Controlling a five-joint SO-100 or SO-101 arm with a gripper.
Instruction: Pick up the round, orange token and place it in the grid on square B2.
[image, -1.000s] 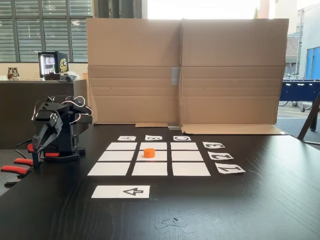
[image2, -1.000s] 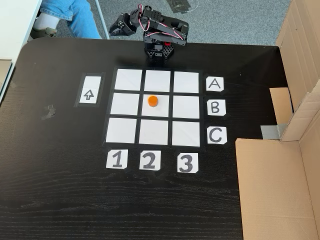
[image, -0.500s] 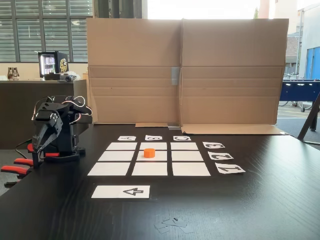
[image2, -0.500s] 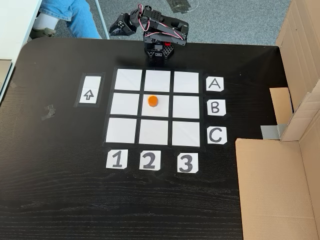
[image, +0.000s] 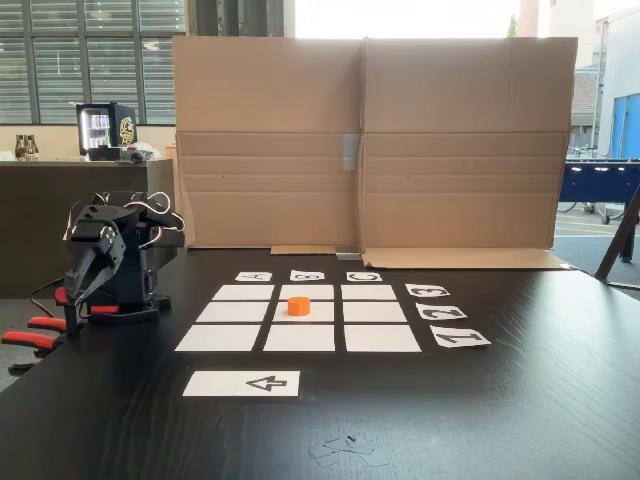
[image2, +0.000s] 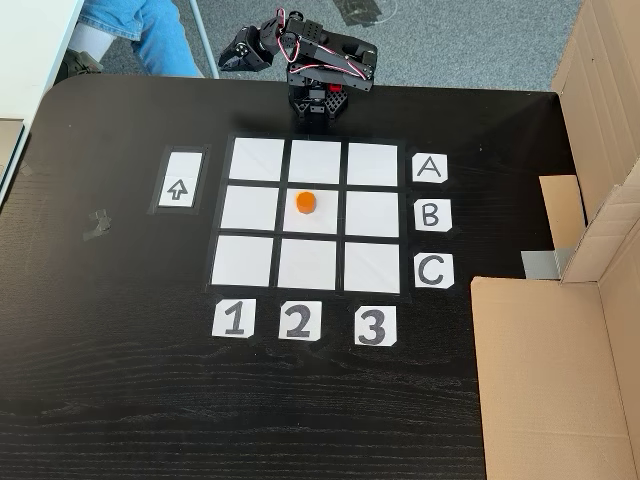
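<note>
The orange token (image: 298, 305) (image2: 306, 203) stands on square B2 (image: 320, 313) (image2: 326, 216), the middle cell of the grid (image: 218, 338) (image2: 243, 262), slightly toward the A row. Nothing touches it. The black arm is folded at the table edge beyond the A row. In a fixed view from the front its gripper (image: 72, 318) slants down at the far left, well away from the token, with the jaws together and nothing between them. From above, the gripper (image2: 226, 60) points left, off the table edge.
A white arrow card (image: 242, 383) (image2: 178, 180) lies beside the grid's column 1. Letter and number cards edge the grid. A cardboard wall (image: 370, 140) (image2: 545, 380) closes the side past column 3. Red clamp handles (image: 30, 338) stick out by the arm. A person's leg (image2: 140, 25) is near the arm.
</note>
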